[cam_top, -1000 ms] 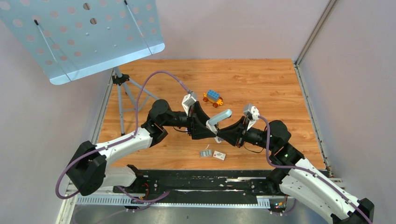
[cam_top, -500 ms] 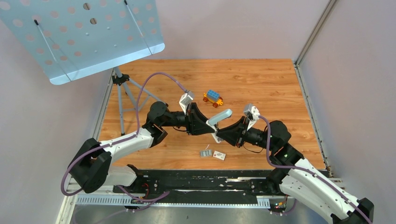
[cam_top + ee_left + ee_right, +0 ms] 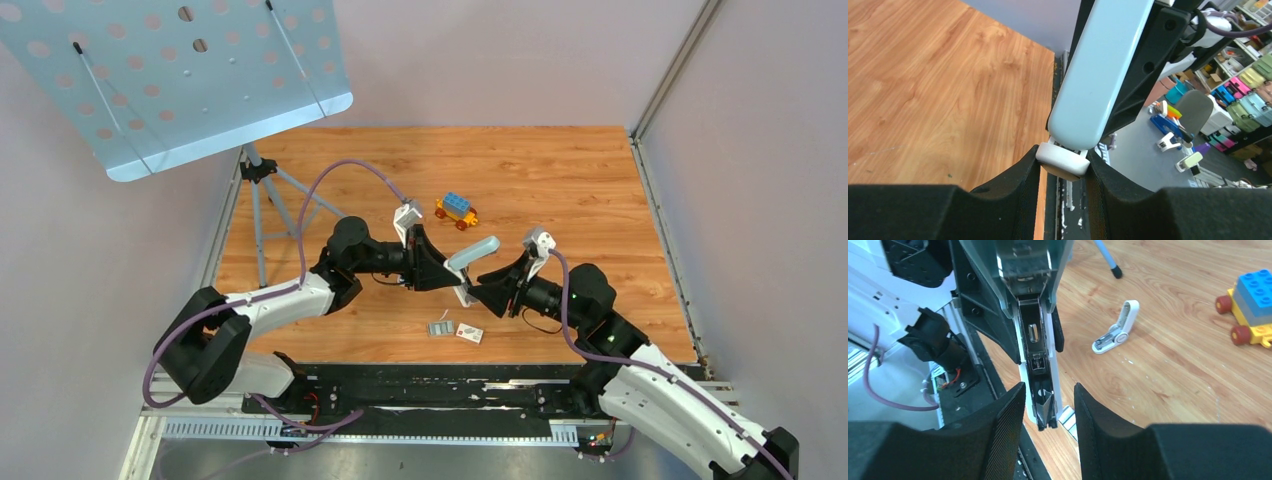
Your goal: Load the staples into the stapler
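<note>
Staples (image 3: pixel 440 327) lay on the table (image 3: pixel 560 180) at 6 o'clock from the raised, opened stapler (image 3: pixel 472 254). Their long axis was too small to tell. Right gripper (image 3: pixel 1048 389) slightly nearer. Left gripper (image 3: pixel 1063 161) narrow, pinching stapler's white end. Right jaws partly apart around magazine tip, not clamping.

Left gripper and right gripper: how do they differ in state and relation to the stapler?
The left gripper is shut on the white end of the stapler; the right gripper is open, standing either side of the stapler with a gap showing. The left gripper's camera sees the stapler's pale blue top; the right gripper's sees its opened metal channel. Both meet at the stapler; neither touches the staples.
</note>
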Tool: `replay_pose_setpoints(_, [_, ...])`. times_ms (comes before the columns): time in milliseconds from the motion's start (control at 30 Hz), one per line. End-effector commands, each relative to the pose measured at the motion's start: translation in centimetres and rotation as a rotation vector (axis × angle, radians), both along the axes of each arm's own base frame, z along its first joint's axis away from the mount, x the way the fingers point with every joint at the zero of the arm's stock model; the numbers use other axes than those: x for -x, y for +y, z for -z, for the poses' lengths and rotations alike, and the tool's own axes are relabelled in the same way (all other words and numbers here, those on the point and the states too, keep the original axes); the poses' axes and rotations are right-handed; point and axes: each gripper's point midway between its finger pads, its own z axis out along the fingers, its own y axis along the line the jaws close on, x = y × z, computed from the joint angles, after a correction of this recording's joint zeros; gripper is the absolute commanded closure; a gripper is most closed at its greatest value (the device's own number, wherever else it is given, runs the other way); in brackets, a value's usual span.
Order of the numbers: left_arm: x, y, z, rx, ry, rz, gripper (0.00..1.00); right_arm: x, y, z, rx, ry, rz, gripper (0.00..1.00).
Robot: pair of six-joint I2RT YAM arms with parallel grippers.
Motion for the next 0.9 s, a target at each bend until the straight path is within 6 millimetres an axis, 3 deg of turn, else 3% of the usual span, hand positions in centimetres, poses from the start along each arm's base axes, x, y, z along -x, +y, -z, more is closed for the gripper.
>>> replay_pose_setpoints(0, [-0.8, 0.1, 1.8, -0.048, -0.034, -0.031, 0.93, -1.1, -1.4, 1.3, 0.020, 0.040, 0.107, 0.53])
replay_pose_setpoints(133, [-1.0, 0.2, 2.3, -0.065, -0.051, -0.036, 0.92, -1.2, -1.6, 1.0, 0.021, 0.064, 0.129, 0.45])
replay_pose_setpoints(467, [-0.7, 0.4, 2.3, -0.075, -0.078, -0.026, 0.91, -1.3, -1.4, 1.2, 0.047, 0.139, 0.133, 0.68])
replay_pose_setpoints(700, [-1.7, 0.6, 3.4, -0.144, -0.084, -0.072, 0.90, -1.3, -1.2, 1.2, 0.054, 0.173, 0.129, 0.66])
replay_pose_setpoints(867, [-2.8, 0.9, 4.1, -0.210, -0.101, -0.130, 0.90, -2.1, -1.9, 3.1, 0.085, 0.239, 0.204, 0.65])
